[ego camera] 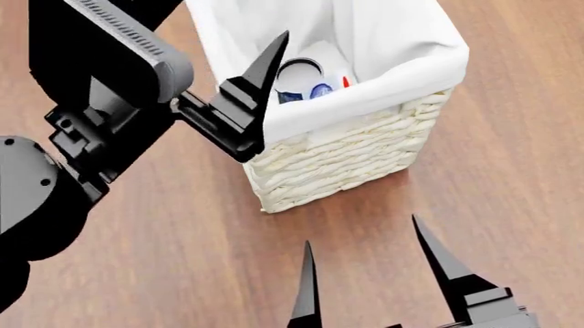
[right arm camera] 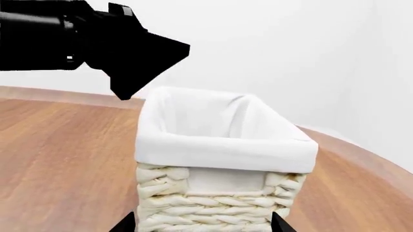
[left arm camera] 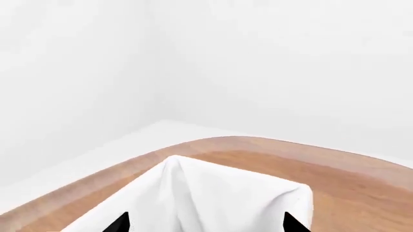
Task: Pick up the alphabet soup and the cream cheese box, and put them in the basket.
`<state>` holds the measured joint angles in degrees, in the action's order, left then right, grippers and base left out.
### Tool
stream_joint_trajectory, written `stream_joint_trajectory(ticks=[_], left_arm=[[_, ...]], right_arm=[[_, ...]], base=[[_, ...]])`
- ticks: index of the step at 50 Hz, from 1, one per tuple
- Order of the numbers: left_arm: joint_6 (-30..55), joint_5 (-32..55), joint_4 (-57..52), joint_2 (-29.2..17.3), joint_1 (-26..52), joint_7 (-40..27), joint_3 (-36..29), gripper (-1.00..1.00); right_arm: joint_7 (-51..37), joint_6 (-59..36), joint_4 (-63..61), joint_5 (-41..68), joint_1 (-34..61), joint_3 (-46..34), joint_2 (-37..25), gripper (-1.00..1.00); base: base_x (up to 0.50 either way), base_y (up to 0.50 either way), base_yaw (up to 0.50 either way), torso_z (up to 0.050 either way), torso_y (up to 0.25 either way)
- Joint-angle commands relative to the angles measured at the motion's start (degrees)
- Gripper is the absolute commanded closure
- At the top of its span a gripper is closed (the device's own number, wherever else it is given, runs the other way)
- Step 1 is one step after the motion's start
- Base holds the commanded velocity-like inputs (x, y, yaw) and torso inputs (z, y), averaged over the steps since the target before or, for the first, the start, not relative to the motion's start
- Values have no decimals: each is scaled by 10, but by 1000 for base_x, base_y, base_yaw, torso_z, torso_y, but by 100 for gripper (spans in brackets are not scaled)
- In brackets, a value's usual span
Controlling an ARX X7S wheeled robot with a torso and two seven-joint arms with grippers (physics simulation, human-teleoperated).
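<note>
Head view: basket (ego camera: 365, 154) stands upright on the wood table (ego camera: 164, 260), upper centre of the frame, liner folded over its rim. Inside, at the bottom: soup (ego camera: 297, 75) with its pale top facing up, and just right of it the cheese box (ego camera: 324, 89), blue oval and red mark showing. The two look to be touching.

Left claw (ego camera: 260, 82) sits at the basket's left rim, upper centre-left, above and just left of the soup. Only one finger is visible; the left wrist view shows the claw parted. Nothing is seen in it.

Right claw (ego camera: 365, 273) sits low centre of the frame, in front of the basket and apart from it, fingers spread, nothing between them.
</note>
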<state>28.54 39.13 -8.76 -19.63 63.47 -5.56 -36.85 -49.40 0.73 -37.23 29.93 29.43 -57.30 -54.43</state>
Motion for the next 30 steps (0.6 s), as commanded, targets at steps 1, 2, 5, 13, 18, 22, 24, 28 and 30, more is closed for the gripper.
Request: stream_joint_trajectory(ticks=[1, 2, 5, 13, 18, 22, 24, 28, 30], left_arm=[[-56, -76, -246, -42, -155, -187, 14, -100], [-56, -76, -247, -42, -155, -187, 14, -100], [-86, -104, -285, -50, -204, -218, 13, -100], [-121, -143, -327, -62, -261, -247, 7, -100], [-123, -142, -344, -66, -262, -253, 13, -100], [-120, -144, -346, -66, -258, -254, 12, -100], [-120, -144, -346, -67, -257, -253, 11, -100], [-122, -142, -343, -66, -255, -251, 12, -100], [-122, -142, -343, -66, -256, -252, 12, -100]], right_arm=[[8, 6, 13, 3, 0, 0, 12, -100], [8, 6, 13, 3, 0, 0, 12, -100], [11, 11, 16, 1, -1, -1, 15, -100], [11, 15, 17, -3, -7, -4, 18, -100], [11, 13, 13, -2, -7, -3, 16, -100], [13, 14, 15, -3, -6, -3, 18, -100], [15, 17, 19, -3, -7, -3, 18, -100], [16, 15, 20, -2, -5, -2, 20, -100], [16, 14, 20, -1, -4, -2, 20, -100]], base=[[0, 0, 0, 0, 0], [0, 0, 0, 0, 0], [0, 0, 0, 0, 0], [0, 0, 0, 0, 0], [0, 0, 0, 0, 0], [0, 0, 0, 0, 0], [0, 0, 0, 0, 0], [0, 0, 0, 0, 0], [0, 0, 0, 0, 0]])
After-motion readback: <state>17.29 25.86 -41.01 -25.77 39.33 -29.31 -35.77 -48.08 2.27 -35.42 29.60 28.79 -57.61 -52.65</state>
